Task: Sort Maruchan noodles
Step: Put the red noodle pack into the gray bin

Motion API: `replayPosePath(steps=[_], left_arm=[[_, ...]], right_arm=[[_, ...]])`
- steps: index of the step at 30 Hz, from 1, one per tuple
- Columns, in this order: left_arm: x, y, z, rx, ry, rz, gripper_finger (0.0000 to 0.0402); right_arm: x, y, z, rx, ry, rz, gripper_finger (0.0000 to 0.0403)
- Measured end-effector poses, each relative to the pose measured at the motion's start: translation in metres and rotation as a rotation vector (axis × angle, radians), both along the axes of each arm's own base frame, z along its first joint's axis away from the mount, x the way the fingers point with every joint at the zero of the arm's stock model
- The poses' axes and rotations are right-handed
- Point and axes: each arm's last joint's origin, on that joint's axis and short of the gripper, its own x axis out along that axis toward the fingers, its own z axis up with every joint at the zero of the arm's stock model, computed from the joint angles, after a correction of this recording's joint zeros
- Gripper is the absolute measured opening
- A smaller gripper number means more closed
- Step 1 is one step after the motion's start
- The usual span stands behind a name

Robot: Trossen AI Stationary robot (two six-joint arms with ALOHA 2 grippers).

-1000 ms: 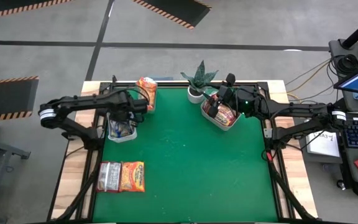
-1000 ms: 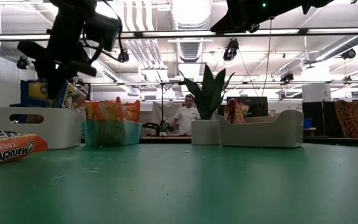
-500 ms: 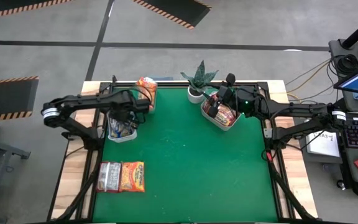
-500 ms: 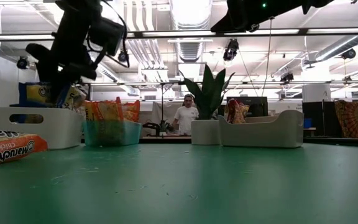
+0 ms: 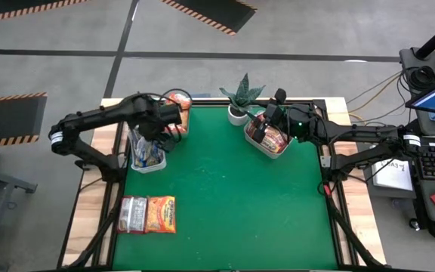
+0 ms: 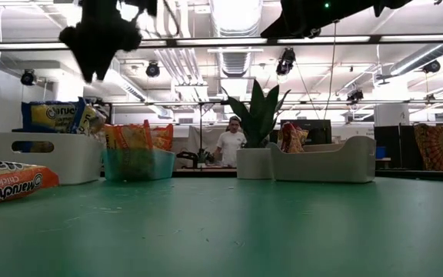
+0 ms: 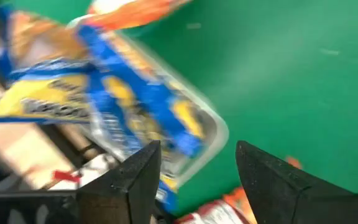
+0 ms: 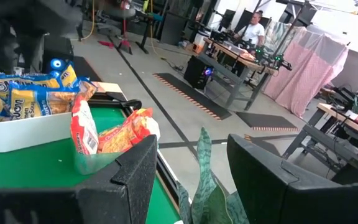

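Left end effector (image 7: pixel 194 165) released, empty, above white bin (image 5: pixel 148 165) of yellow-and-blue packets (image 7: pixel 117 99); right end effector (image 8: pixel 188 158) likewise released

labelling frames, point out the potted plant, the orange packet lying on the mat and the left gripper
potted plant (image 5: pixel 242 94), high view, on its green leaves
orange packet (image 5: pixel 161 214), high view, middle of the wrapper
left gripper (image 7: pixel 197 163), left wrist view, midway between its open fingertips

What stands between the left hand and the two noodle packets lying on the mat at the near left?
Nothing visible. The left hand, open and empty, is above the white bin; only bare green mat separates that bin from the two packets.
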Motion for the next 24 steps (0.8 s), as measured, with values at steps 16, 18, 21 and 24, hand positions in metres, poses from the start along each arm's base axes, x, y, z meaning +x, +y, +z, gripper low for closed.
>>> replayPosePath(steps=[16,18,21,24], left_arm=[[0.017,-0.091,0.017,-0.149,-0.127,-0.291,0.013],[0.017,-0.109,0.004,-0.184,-0.094,-0.321,0.0111],[0.013,-0.14,-0.023,-0.281,-0.034,-0.364,0.0077],[0.003,-0.17,-0.051,-0.322,0.035,-0.389,0.004]], right_arm=[[0.0,0.0,-0.003,0.037,0.017,-0.003,0.0185],[0.0,0.0,-0.003,0.043,0.013,-0.004,0.0185],[0.0,0.0,-0.004,0.051,0.017,-0.004,0.0185],[-0.001,0.0,-0.005,0.068,0.017,-0.006,0.0185]])
